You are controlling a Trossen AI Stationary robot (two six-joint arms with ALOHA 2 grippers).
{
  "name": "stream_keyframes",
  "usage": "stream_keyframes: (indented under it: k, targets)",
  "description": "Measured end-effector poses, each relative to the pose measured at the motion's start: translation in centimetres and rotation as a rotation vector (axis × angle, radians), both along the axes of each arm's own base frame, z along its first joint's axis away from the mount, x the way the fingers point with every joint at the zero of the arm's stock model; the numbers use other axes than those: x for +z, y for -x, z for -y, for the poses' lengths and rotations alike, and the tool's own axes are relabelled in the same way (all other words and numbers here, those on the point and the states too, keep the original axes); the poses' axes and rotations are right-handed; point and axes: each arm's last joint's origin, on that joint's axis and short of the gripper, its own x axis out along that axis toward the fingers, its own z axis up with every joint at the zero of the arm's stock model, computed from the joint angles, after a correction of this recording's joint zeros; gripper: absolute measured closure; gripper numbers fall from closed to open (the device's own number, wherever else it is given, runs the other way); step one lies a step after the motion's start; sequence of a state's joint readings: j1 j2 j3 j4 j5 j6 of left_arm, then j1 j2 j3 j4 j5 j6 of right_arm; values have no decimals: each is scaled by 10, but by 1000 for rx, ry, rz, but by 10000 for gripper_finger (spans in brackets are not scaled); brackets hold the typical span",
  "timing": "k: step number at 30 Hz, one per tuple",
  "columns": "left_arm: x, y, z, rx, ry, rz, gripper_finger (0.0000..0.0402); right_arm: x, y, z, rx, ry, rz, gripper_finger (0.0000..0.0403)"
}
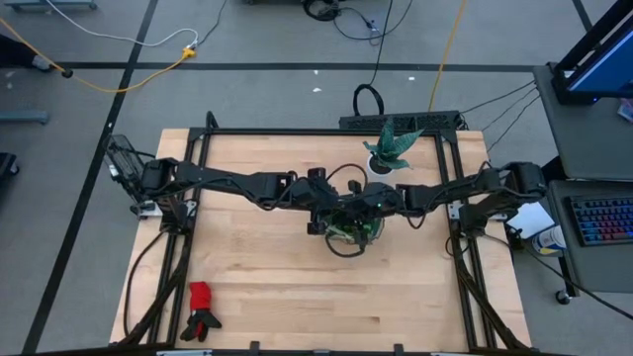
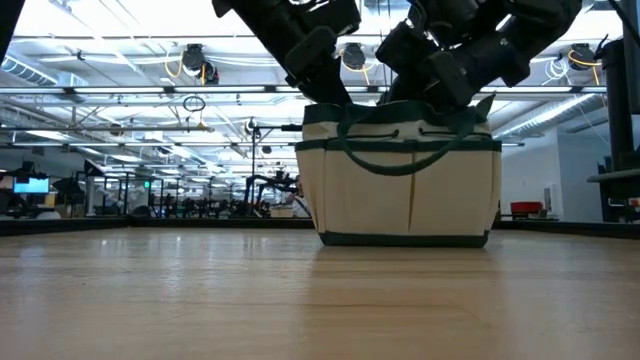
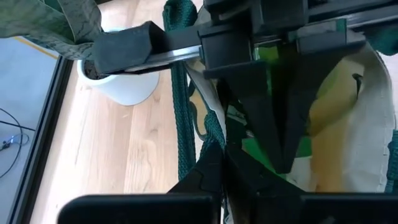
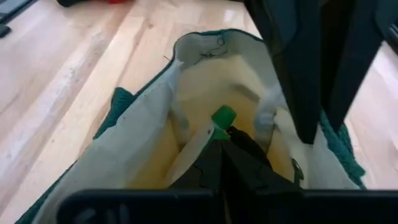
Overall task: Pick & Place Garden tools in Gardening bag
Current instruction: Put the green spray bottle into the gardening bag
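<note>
The beige gardening bag (image 2: 400, 185) with green trim stands upright mid-table (image 1: 351, 235). Both arms meet over its open top. My left gripper (image 3: 222, 152) is shut at the bag's rim, beside a green loop handle (image 3: 181, 106). My right gripper (image 4: 224, 134) reaches down into the bag and is shut just short of the green spray bottle (image 4: 222, 117). The red-and-black gloves (image 1: 202, 309) lie flat near the table's near left corner. No other tools show. My left gripper is shut on the bag's top rim (image 3: 211, 134), next to the green handle, coming from above and slanting down. Its own fingers hide the exact place of contact. The bag stands with its base on the table. My right gripper is shut just short of the spray bottle's upper end; the green tip (image 4: 222, 117) and a pale part (image 4: 193, 149) stick out just past the fingertips. The fingers point down into the bag from above. The bottle sits inside the bag; its lower part is hidden.
The spiky green plant in its white pot (image 1: 393, 148) stands just beyond the bag at the far edge, and shows close by in the left wrist view (image 3: 124, 87). Bare wood (image 1: 267, 287) lies between the bag and the gloves.
</note>
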State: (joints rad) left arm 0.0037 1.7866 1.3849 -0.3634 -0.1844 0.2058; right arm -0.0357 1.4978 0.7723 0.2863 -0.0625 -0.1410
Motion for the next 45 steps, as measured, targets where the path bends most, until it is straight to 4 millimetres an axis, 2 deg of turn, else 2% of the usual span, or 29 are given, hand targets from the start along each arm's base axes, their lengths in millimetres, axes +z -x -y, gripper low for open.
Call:
stream_keyframes:
  k: [6,13,18,25,33,38,42,45]
  targets:
    - [0,0,0,-1,-1,-1,393,-8,3,2,-47,-5,-84,403]
    - [-1,0,0,-3,-1,-6,393,9,9,3,-73,56,-15,403]
    - [-1,0,0,-8,-7,-8,397,4,13,10,-143,95,-88,403]
    - [0,0,0,-8,-1,0,397,-1,11,10,-36,2,-98,403]
    - [0,0,-1,-13,-8,2,397,-4,14,19,-41,-42,-139,403]
    - [1,-1,-1,-21,-17,7,390,-3,15,23,37,-107,-126,403]
    - [1,-1,-1,-15,-12,10,396,7,15,22,49,-92,-55,403]
    - [1,-1,-1,-6,-2,10,386,19,17,22,51,-79,15,403]
